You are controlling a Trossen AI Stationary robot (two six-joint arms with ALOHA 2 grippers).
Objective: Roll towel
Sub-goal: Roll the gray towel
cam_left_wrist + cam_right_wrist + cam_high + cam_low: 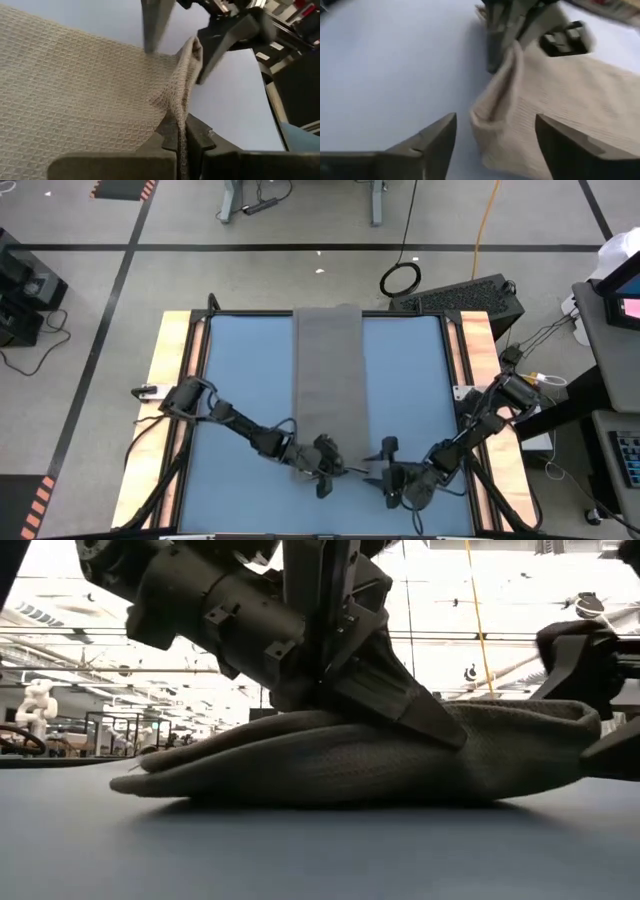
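The towel (330, 375) lies as a long strip down the middle of the blue table (240, 370), running from the far edge to the near side, its near end bunched up; the left gripper (333, 470) sits at that near end, clenched on a fold of the cloth; the right gripper (385, 465) is just beside it on the right, fingers spread, holding nothing.
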